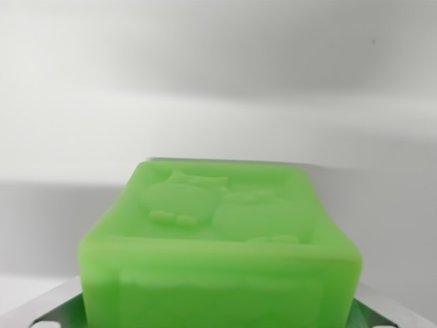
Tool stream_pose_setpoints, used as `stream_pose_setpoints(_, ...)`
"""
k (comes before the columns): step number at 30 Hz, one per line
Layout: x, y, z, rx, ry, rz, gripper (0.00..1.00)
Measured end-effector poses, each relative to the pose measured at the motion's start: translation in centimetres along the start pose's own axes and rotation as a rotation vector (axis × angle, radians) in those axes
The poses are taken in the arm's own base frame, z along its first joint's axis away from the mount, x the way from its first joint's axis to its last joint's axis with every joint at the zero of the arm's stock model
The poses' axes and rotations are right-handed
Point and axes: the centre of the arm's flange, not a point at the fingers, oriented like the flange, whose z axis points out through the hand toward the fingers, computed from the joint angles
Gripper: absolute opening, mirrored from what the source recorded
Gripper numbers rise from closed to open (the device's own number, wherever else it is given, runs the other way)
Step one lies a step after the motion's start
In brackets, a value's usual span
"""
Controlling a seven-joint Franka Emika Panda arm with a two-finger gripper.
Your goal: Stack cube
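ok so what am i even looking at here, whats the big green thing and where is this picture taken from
This picture comes from a small camera fixed on the wrist of a robot arm, looking out past its claw. That is why everything sits so close to the lens.

The big green thing is a cube, a soft-looking translucent block with raised cartoon shapes moulded into its top face. It fills the lower half of the picture.

The shiny grey metal bits at the bottom corners seem to be parts of the claw, on either side of the cube. The cube appears to sit between them, but the picture does not show whether the claw is actually squeezing it.

Behind is only a plain white surface with soft shadows. No second cube is in view.
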Motion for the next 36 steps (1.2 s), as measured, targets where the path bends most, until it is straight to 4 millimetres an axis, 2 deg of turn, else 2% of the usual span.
stream_pose_setpoints(16,0.0,-0.1,-2.4,0.001,0.002,0.000,0.00)
stream_pose_setpoints(36,0.0,-0.1,-7.6,0.004,0.004,0.002,0.00)
